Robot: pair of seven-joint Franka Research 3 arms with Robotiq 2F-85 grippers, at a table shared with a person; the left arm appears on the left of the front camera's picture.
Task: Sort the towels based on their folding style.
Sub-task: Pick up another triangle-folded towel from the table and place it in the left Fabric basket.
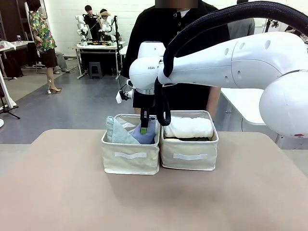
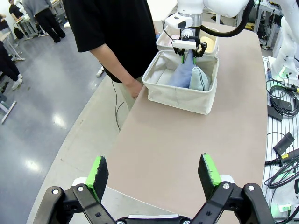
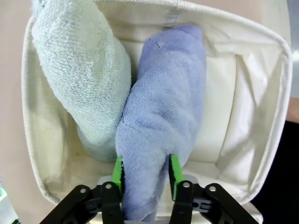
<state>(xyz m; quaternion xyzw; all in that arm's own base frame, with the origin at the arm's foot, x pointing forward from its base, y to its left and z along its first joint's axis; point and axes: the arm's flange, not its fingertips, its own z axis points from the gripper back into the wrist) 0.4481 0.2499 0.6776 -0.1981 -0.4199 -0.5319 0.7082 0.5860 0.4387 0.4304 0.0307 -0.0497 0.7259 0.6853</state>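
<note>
Terry cloth of the light blue towel [image 3: 161,116], soft and light, bunches between the green pads of my right claw [image 3: 145,173], pinched near the rim of the left bin [image 3: 261,93], pale green towel [image 3: 84,79] touching just beside; my left claw [image 2: 154,172] hangs wide open, empty, above the worktop [image 2: 187,140].

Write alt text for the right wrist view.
The right gripper is shut on a light blue towel inside a beige fabric bin. A pale grey-green towel leans against it.

Two beige fabric bins [image 1: 130,161] [image 1: 189,156] touch side by side on the tan table [image 1: 57,192].
</note>
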